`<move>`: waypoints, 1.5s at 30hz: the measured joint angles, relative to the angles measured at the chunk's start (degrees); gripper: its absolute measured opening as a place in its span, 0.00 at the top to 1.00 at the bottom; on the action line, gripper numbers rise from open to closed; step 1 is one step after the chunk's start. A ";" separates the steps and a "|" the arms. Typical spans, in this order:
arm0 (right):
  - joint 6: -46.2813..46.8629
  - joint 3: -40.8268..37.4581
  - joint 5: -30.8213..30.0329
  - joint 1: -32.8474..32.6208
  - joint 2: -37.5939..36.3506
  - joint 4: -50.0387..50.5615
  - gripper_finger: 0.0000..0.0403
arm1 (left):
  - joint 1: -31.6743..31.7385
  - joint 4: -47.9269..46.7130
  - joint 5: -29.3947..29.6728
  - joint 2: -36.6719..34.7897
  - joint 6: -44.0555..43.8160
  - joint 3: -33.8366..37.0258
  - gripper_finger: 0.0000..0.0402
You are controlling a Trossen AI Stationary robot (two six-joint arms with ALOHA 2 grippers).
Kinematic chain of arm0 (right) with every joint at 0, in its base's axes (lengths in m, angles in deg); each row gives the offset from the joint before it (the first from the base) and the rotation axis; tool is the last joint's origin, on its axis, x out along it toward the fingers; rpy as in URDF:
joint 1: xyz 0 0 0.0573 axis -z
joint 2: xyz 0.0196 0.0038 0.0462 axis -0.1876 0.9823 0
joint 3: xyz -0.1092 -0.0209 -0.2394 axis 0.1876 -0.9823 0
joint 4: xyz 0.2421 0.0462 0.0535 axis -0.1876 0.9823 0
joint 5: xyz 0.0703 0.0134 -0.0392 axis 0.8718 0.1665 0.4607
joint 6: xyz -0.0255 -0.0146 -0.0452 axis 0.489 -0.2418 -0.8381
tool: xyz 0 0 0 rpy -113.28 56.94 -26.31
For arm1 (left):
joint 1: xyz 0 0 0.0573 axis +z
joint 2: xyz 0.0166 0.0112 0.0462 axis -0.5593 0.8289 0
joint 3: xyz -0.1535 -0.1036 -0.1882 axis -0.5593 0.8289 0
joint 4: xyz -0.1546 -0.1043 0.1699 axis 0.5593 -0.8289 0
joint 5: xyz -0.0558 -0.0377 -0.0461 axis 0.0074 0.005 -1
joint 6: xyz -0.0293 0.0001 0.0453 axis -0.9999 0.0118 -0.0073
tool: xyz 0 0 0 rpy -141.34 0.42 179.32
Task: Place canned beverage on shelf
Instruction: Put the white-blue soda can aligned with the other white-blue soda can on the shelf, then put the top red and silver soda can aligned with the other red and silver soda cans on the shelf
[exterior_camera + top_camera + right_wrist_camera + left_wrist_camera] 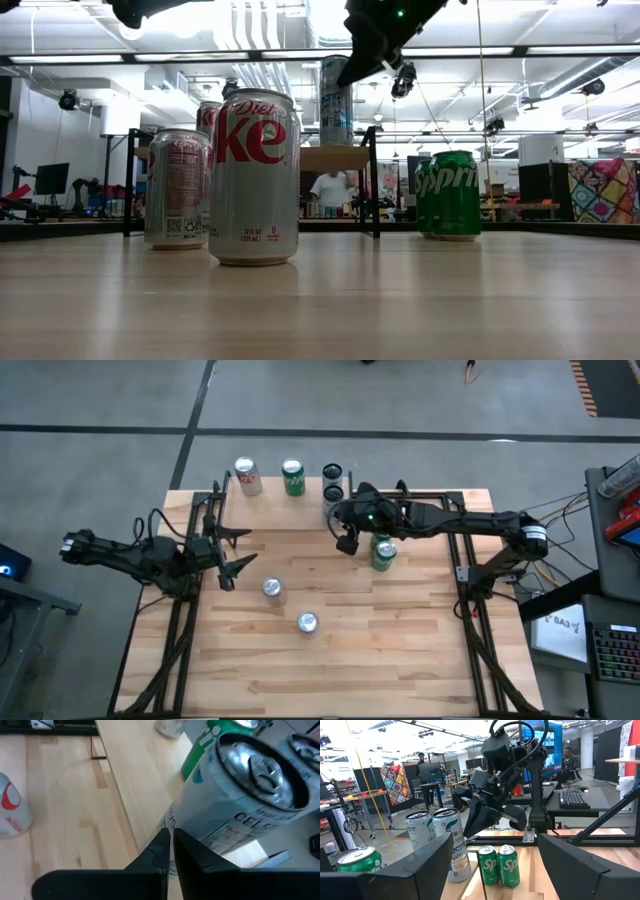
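Right gripper (170,845) hangs just off the shelf (330,158), fingers pressed together with only a sliver of a gap, and nothing between them. Right in front of those fingertips stands a Celsius can (240,795), upright on the shelf plank, close to the fingers but apart from them. A second Celsius can (332,471) stands right beside it at the same end of the shelf. Further along the plank there's a green Sprite can (292,477), and past that a silver-and-red can (246,475), both upright, so four cans are lined up on the shelf.

Down on the tabletop (400,650), a pair of Sprite cans (383,551) stands side by side under the right arm, near the shelf's end. Two more silver cans wait in the middle of the table: the Diet Coke can (255,178) looms large in the low view with another silver can (177,188) just behind it.

Left gripper (238,550) sits over the left side of the table, short of the shelf's near edge, fingers spread wide, holding nothing, pointed toward the centre
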 joint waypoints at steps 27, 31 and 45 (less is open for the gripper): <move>1.86 1.42 0.46 -4.80 0.53 0.36 0.97 | 0.00 -0.14 -2.08 0.72 -2.92 0.00 0.31; 2.23 1.44 0.48 -8.74 -0.89 1.12 0.97 | -0.03 0.10 -6.62 3.42 -5.54 0.00 0.31; 10.17 1.46 0.51 -20.01 -3.02 8.72 0.97 | -2.96 -4.18 -7.26 14.04 -13.33 -5.36 0.31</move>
